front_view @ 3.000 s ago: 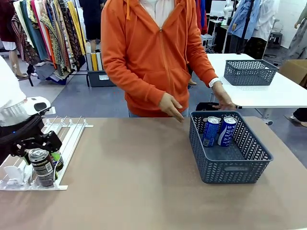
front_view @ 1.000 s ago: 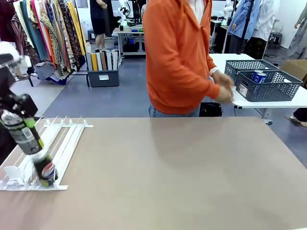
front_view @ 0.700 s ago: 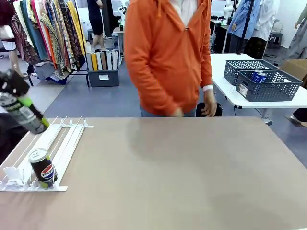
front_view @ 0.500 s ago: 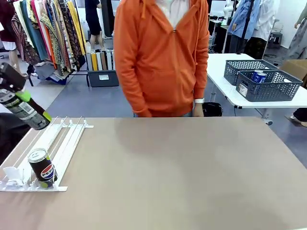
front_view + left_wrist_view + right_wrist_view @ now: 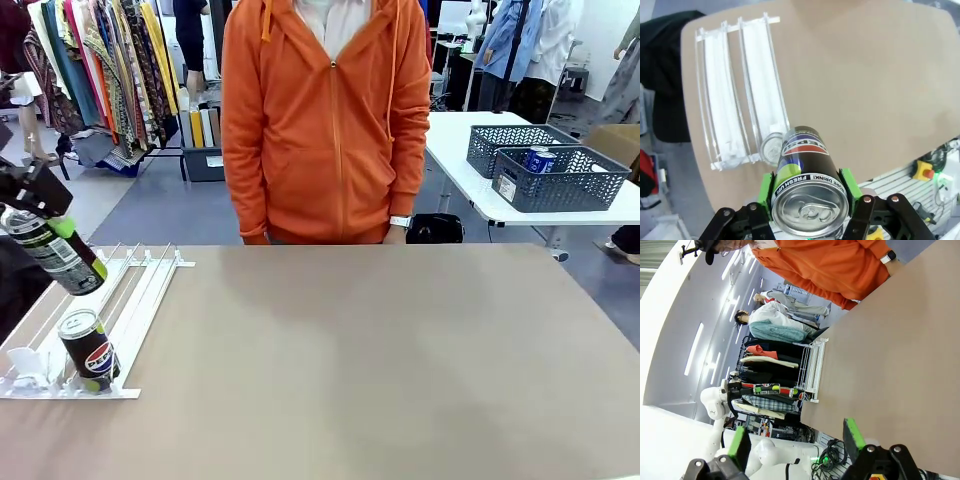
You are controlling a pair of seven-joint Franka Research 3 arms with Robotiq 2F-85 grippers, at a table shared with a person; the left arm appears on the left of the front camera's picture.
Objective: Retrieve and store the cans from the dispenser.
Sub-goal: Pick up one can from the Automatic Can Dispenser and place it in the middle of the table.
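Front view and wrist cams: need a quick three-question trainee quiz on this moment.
1. True or false: the left pincer is shut on a dark can, held up off the dispenser.
2. How many cans stand in the dispenser?
3. Pick one. The right pincer is: A) open, nothing between its fingers; B) shut on a can; C) shut, empty.

Key: 1 true. 2 one, the logo can at the near end. 3 A.

The black-and-green Pepsi can (image 5: pixel 55 255) clamped in the left jaws has lifted off the dispenser (image 5: pixel 140 285); a second Pepsi can (image 5: pixel 88 350) now stands below them; the basket (image 5: pixel 560 190) has left the surface (image 5: pixel 380 360).
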